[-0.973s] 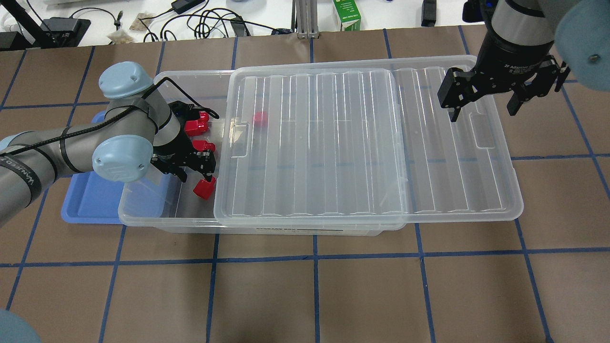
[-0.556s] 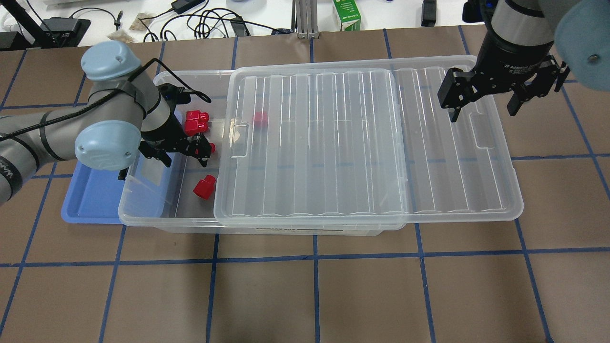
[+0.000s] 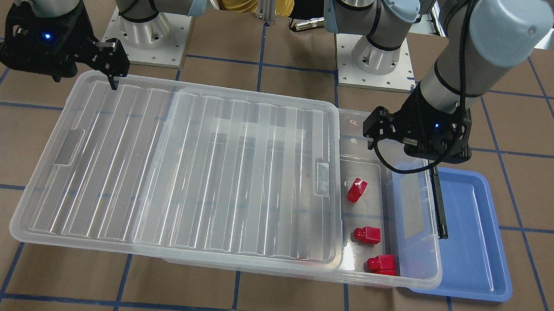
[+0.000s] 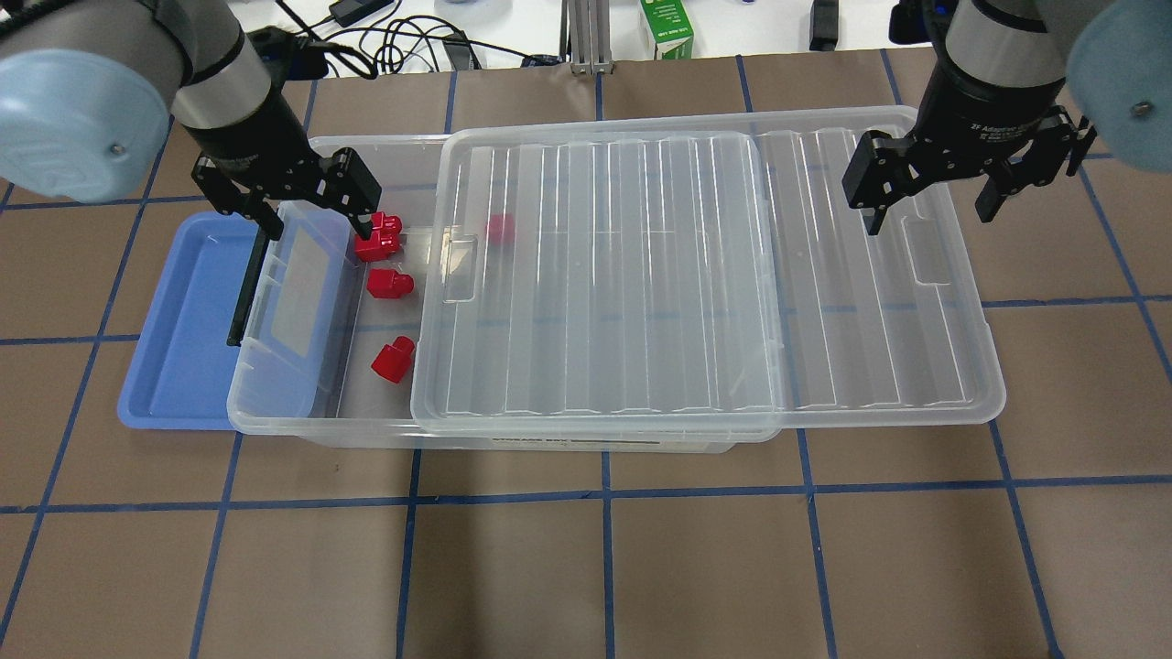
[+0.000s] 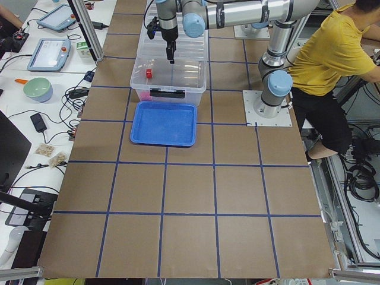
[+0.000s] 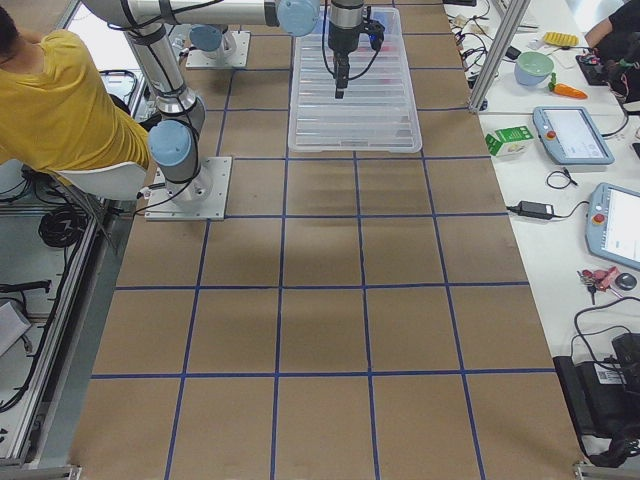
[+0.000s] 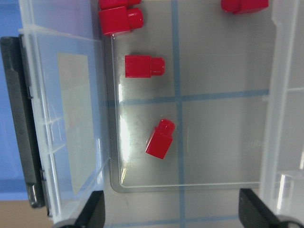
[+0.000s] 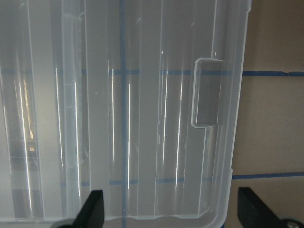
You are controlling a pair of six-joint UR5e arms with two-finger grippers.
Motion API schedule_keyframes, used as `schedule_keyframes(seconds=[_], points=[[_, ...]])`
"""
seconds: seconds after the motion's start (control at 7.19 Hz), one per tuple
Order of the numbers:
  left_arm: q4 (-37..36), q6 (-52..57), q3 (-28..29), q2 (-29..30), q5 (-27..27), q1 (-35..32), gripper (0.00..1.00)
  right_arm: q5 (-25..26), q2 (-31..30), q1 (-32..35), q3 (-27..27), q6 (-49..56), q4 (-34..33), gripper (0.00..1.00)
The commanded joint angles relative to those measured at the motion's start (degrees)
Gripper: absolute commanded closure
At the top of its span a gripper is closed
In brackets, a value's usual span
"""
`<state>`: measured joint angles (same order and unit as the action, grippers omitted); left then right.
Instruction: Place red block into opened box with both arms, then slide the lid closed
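The clear box [image 4: 320, 426] lies across the table with its ribbed lid [image 4: 641, 275] slid to the right, leaving the left end uncovered. Several red blocks lie on the uncovered floor: one tilted at the front [image 4: 394, 359] [image 7: 160, 138], one in the middle [image 4: 391, 284] and a pair at the back [image 4: 377, 236]. Another red block [image 4: 499, 227] shows through the lid. My left gripper [image 4: 319, 224] [image 7: 173, 211] hangs open and empty above the box's left end. Open as well, my right gripper [image 4: 929, 206] [image 8: 173, 213] hovers over the lid's right end near its tab [image 8: 206, 92].
A blue tray [image 4: 174, 348] sits beside the box's left end, next to the black clasp [image 4: 245, 284]. A green carton [image 4: 667, 29] and cables line the table's far edge. A person in a yellow shirt [image 5: 332, 59] is beside the robot's base.
My left arm has risen out of the box and swung back over its left end, leaving the front red block on the floor. The right gripper and lid have not moved.
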<state>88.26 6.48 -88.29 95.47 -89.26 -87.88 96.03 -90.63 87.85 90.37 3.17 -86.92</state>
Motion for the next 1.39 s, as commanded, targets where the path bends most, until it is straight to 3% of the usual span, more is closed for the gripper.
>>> schedule_keyframes(seconds=[0.0,0.56,0.97,1.25], points=[[3.66,0.46,2.86,-3.61,-2.21,-1.15,0.0,0.2,1.15,-0.49,0.07,0.43,0.08,0.0],[3.14,0.64,1.19,-4.24,-1.79,-0.53,0.0,-0.76,5.01,-11.02,0.07,8.07,-1.58,0.0],[3.06,0.72,1.45,-4.42,-1.79,-0.45,0.0,-0.85,8.88,-15.51,0.42,17.98,-10.72,0.0],[2.36,0.99,1.63,-4.5,-2.14,-0.27,0.0,-1.81,9.42,-17.54,4.01,20.45,-15.79,0.05]])
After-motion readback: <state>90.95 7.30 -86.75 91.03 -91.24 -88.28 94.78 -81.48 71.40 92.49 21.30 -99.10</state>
